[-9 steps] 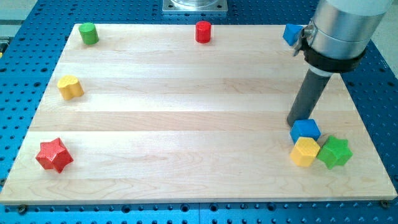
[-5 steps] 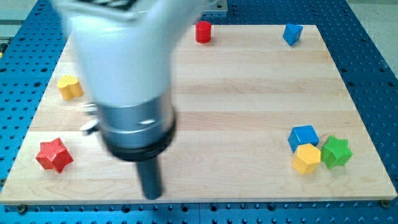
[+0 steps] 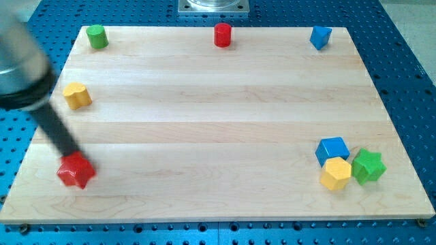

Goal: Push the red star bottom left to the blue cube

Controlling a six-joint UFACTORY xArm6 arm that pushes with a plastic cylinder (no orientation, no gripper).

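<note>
The red star (image 3: pixel 76 171) lies near the board's bottom left corner. The blue cube (image 3: pixel 332 149) sits at the lower right, touching a yellow block (image 3: pixel 335 173) below it and next to a green star (image 3: pixel 368 166). My tip (image 3: pixel 72 154) touches the red star's upper left edge; the dark rod slants up to the view's left, where the blurred arm body fills the corner.
A green cylinder (image 3: pixel 97 37) stands at the top left, a red cylinder (image 3: pixel 223 35) at the top middle, and a blue block (image 3: pixel 320 37) at the top right. A yellow block (image 3: pixel 77 95) lies at the left edge. The wooden board (image 3: pixel 218 116) rests on a blue perforated table.
The arm swept from the blue cube across the board to the far left. The red star has shifted a little to the right, with the tip now against it.
</note>
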